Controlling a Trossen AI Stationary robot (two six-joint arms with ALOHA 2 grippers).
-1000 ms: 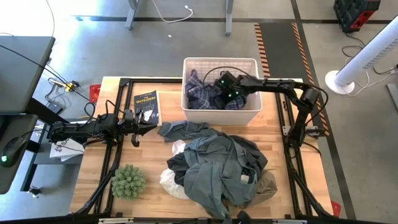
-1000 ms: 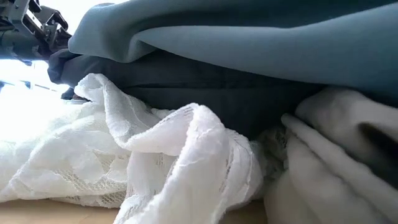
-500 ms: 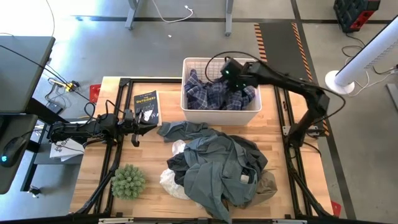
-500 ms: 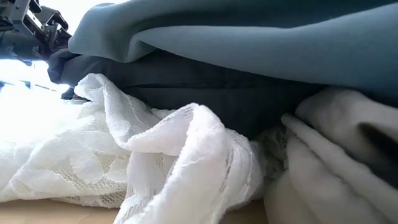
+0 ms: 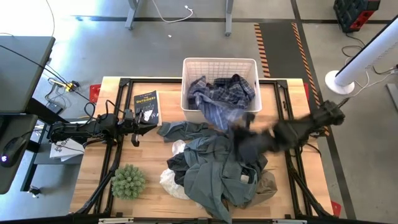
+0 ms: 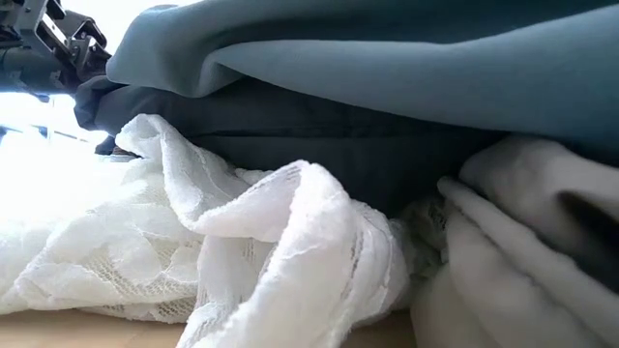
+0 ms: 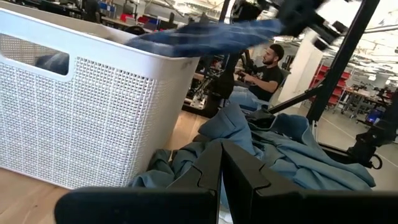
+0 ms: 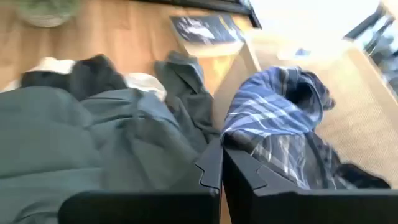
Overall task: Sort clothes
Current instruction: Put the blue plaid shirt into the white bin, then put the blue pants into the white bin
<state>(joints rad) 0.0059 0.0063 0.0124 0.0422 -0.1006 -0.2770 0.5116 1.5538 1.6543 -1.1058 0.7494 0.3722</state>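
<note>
The blue-and-white plaid shirt [image 5: 227,93] lies mostly in the white basket [image 5: 186,74], with one part drawn out over its near rim. My right gripper [image 5: 244,129] is blurred above the clothes pile, just near of the basket, shut at the shirt's edge [image 8: 280,118]. The pile lies on the table: a blue-grey garment [image 5: 217,162] on top, dark grey cloth [image 6: 319,145], white lace [image 6: 193,242] and khaki cloth [image 6: 522,251] under it. My left gripper [image 5: 138,129] is shut and empty, left of the pile. My right gripper is shut on the plaid shirt's near edge [image 8: 229,138], right at its fingertips; blur hides how many layers. The shirt runs from the fingers back over the basket's near rim [image 5: 214,115]. In the left wrist view it stretches through the air [image 7: 205,34] above the basket.
A dark book [image 5: 147,106] lies left of the basket and a round green spiky plant [image 5: 128,180] stands at the near left. Black frame rails run along the table's sides. A person [image 7: 264,68] sits in the room behind.
My right gripper has risen out of the basket and swung fast toward the table's near edge, over the pile. Part of the plaid shirt has been drawn out over the basket's near rim; the remainder stays inside. The pile has kept still.
</note>
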